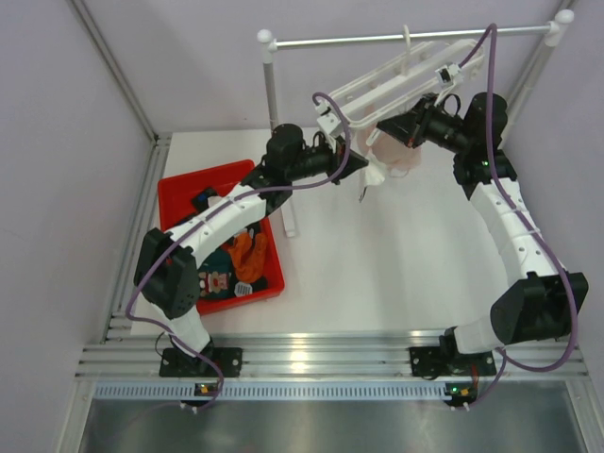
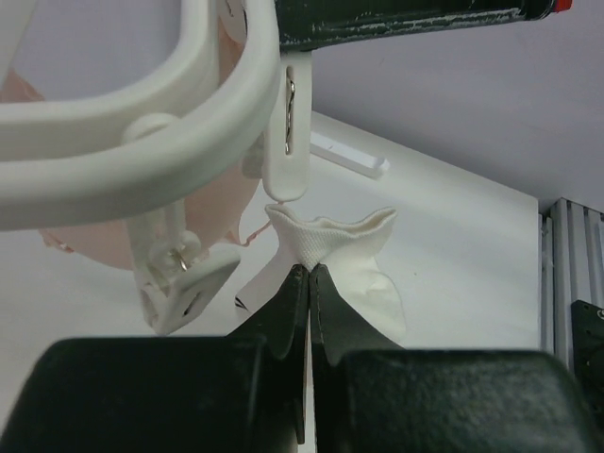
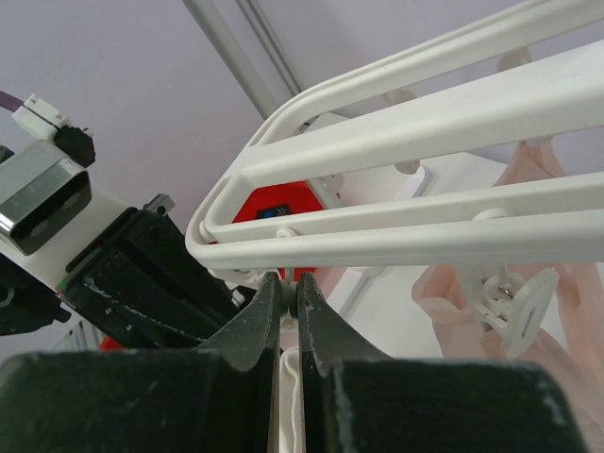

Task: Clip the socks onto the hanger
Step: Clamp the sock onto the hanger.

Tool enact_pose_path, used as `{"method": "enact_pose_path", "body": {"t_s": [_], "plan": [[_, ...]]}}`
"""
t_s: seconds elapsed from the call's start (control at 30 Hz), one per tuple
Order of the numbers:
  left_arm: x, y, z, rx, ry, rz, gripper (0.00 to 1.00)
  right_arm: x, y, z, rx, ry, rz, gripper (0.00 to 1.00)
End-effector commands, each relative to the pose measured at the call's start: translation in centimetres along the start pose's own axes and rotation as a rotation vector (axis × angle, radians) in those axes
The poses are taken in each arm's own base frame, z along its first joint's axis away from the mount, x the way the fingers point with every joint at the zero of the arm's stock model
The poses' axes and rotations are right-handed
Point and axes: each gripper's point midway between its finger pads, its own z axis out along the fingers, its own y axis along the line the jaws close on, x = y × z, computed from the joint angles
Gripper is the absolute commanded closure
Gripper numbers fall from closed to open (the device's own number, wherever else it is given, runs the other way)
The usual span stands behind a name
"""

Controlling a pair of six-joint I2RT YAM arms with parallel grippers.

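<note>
Sock was pinched near its cuff in the closed left gripper, directly beneath a dangling clip of the hanger; the right gripper was closed too.

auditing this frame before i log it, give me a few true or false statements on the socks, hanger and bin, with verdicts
1. The left gripper is shut on a white sock. True.
2. The red bin holds nothing. False: several socks lie in it.
3. A pale pink sock hangs from the hanger. True.
4. The hanger lies flat on the table. False: it hangs tilted from the metal rail.
</note>
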Motion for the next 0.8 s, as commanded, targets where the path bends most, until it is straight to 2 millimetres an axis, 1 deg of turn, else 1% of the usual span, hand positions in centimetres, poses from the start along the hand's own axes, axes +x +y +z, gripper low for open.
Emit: {"method": "enact_pose_path", "body": {"t_s": [0.0,0.23,0.43,0.77], "plan": [[-4.0,-0.7,0.3,0.015,-0.115,0.035,1.00,-1.2,0.8,-0.8,-0.007,-0.036,-0.053,1.00],[-4.8,-0.3,0.2,-0.014,-0.135,0.035,1.00,-1.1,0.9,-0.9,-0.007,-0.033,-0.063,1.00],[-4.9,0.3,0.2,-0.048,-0.140,0.041,1.00,-1.1,1.0,-1.0,-0.009,-0.034,-0.064,1.00],[-6.0,0.1,0.2,-0.040,-0.167,0.044,1.00,-1.0,0.9,-1.0,-0.006,-0.028,-0.072,1.00]]}}
